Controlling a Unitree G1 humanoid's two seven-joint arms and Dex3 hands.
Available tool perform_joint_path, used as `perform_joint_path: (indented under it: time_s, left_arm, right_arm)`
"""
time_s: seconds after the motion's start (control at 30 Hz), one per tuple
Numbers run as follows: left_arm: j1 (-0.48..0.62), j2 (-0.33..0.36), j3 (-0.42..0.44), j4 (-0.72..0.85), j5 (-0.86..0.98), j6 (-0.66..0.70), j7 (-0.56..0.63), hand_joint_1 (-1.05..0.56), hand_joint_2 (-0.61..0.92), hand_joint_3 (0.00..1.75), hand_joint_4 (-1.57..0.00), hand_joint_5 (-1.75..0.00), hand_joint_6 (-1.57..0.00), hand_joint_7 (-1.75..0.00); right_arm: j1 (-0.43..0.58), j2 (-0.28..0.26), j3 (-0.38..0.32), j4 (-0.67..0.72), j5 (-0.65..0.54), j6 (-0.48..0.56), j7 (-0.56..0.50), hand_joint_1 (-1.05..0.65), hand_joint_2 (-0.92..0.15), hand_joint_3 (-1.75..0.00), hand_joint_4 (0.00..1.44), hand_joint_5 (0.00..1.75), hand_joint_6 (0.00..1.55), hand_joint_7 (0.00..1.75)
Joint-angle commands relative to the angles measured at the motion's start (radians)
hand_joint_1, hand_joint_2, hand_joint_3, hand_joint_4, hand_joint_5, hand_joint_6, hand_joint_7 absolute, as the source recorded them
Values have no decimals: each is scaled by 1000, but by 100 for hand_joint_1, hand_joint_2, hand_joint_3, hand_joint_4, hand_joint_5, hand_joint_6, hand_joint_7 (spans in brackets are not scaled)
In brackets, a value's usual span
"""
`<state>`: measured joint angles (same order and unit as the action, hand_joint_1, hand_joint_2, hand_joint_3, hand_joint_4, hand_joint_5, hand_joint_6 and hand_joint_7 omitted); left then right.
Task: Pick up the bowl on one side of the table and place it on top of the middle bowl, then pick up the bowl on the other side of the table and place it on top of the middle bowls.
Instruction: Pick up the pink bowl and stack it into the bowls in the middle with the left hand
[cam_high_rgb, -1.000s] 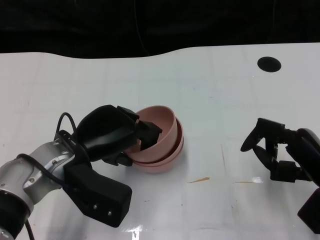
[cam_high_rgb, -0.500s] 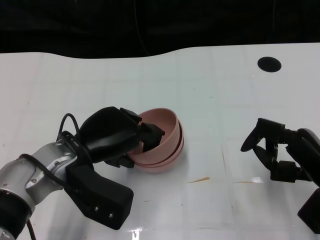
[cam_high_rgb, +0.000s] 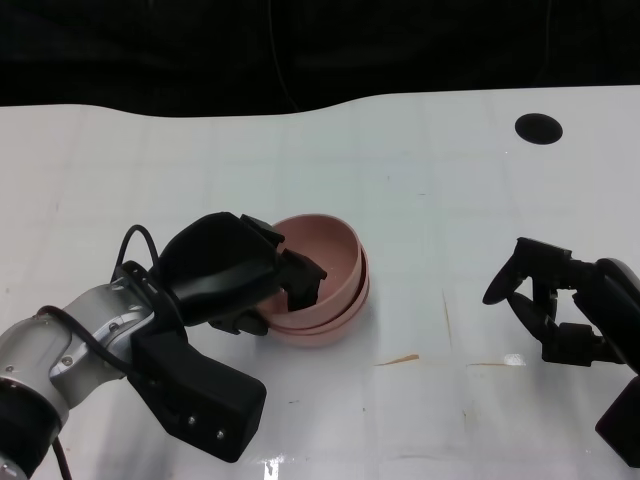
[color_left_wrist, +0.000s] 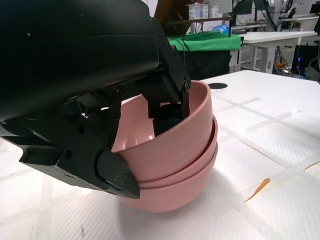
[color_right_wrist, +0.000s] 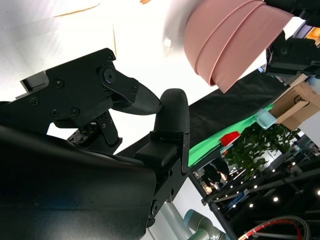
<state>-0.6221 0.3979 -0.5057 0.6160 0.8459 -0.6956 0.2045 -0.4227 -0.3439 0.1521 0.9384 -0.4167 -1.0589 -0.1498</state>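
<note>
On the white table (cam_high_rgb: 420, 200), a little toward seven o'clock from its centre, three pink bowls sat nested in one stack (cam_high_rgb: 325, 290). The top bowl (cam_high_rgb: 325, 262) leaned inside the two beneath it, its rim low on the nine o'clock side where the robot's left hand (cam_high_rgb: 240, 275) gripped it. From the left wrist view the hold was plain: black fingers (color_left_wrist: 167, 100) reached over the rim and down into the bowl's hollow, while the rest of the hand pressed against the outer wall, so the rim was pinched between them. The lower bowls (color_left_wrist: 175, 187) rested level on the tabletop.

At four o'clock, well apart from the stack, the right hand (cam_high_rgb: 560, 305) hung just above the table and held nothing, its fingers closed; the right wrist view showed two fingertips (color_right_wrist: 172, 112) close together with nothing clasped.

Near the table's one o'clock edge lay a black round hole (cam_high_rgb: 538, 127). Between the stack and the right hand, a small orange streak (cam_high_rgb: 398, 360) marked the white surface.
</note>
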Motion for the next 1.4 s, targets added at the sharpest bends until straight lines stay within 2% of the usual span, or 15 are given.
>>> perform_joint_path:
  time_s: [0.03,0.1,0.13,0.2,0.27,0.3,0.37,0.47,0.57,0.8,1.0,1.23,1.4]
  left_arm:
    - [-10,14,-3,26,12,-34,69,-19,83,0,-98,-108,-119,-38]
    - [-13,12,-6,45,17,-50,100,-20,82,0,-98,-109,-121,-34]
    - [-14,12,-7,54,19,-56,112,-27,83,0,-93,-116,-118,-37]
    - [-16,12,-8,67,22,-63,129,-30,83,0,-89,-121,-114,-44]
    - [-18,15,-8,70,21,-62,127,-40,86,0,-100,-86,-115,-34]
    - [-19,16,-9,71,21,-61,125,-44,88,0,-104,-75,-116,-29]
    - [-16,17,-7,69,14,-56,114,-47,90,0,-108,-64,-118,-24]
    - [-8,20,0,57,-3,-45,87,-67,92,12,-115,-29,-116,-7]
    - [-2,24,4,47,-12,-43,75,-77,92,18,-113,-15,-111,-1]
    - [21,32,20,4,-47,-21,29,-93,92,27,-104,-4,-99,0]
    - [58,36,43,-77,-79,30,-32,-101,92,27,-94,0,-88,0]
    - [102,37,75,-157,-144,75,-128,-102,92,19,-86,0,-80,0]
    - [127,30,103,-181,-229,80,-199,-97,92,10,-81,0,-76,0]
  right_arm:
    - [-12,-20,-5,5,4,-9,-6,-28,-85,-73,79,175,66,152]
    - [-12,-20,-4,6,3,-9,-7,-28,-85,-73,79,175,66,153]
    - [-12,-20,-4,7,3,-10,-8,-28,-85,-73,79,175,66,153]
    - [-13,-19,-4,9,3,-10,-8,-27,-85,-73,79,175,66,153]
    - [-14,-20,-4,9,3,-7,-6,-28,-85,-73,79,175,66,153]
    - [-14,-20,-4,9,3,-5,-6,-28,-85,-73,79,175,66,153]
    - [-14,-20,-4,10,5,-7,-5,-29,-85,-73,79,175,66,153]
    - [-14,-20,-5,11,9,-10,-1,-28,-85,-72,79,175,66,153]
    - [-13,-21,-5,10,6,-8,-4,-29,-85,-73,79,175,66,154]
    - [-13,-22,-4,10,4,-9,-5,-29,-85,-73,79,175,66,154]
    - [-16,-22,-4,15,4,-13,-7,-29,-85,-73,79,175,65,155]
    - [-16,-24,-4,19,6,-17,-4,-28,-85,-73,79,175,65,154]
    - [-18,-23,-5,26,7,-20,-8,-29,-85,-73,79,175,65,153]
